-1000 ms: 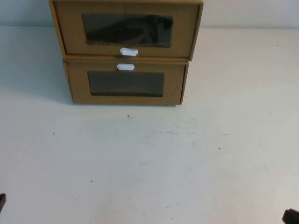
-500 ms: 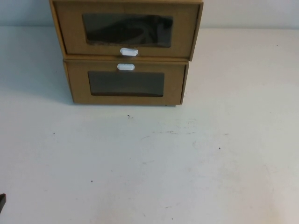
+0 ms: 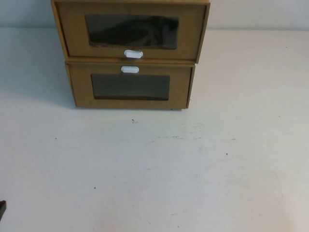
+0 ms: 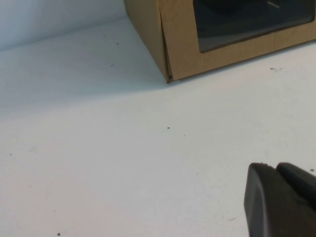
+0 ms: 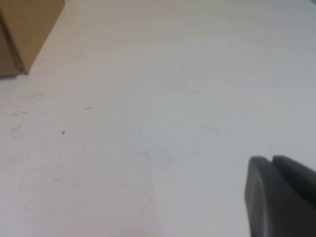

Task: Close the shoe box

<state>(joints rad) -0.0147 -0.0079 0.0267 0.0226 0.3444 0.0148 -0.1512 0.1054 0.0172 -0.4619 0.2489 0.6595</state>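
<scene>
The brown corrugated-cardboard shoe box (image 3: 130, 30), a drawer type with a clear rectangular front window (image 3: 131, 31) and a small white pull tab (image 3: 133, 53) below it, sits at the far edge of the white table (image 3: 154, 164). It is stacked on a similar lower cardboard box (image 3: 129, 87) whose tab is above its window. The upper drawer front looks wider than the lower one and seems to overhang it, so I judge it may be slightly out, though I cannot confirm the gap from this angle. The left gripper (image 4: 276, 167) is low at the near left corner of the table, well apart from the boxes, with its dark fingers pressed together and holding nothing. The right gripper (image 5: 271, 159) is out of the high view and hovers over bare table on the right, likewise pressed together and empty. To close well, I would keep the fingers pressed together as a blunt pusher. I would contact the cardboard frame beside the tab, not the clear window. I would push straight and level towards the back. An off-centre push risks skewing the drawer or sliding the whole stack.
</scene>
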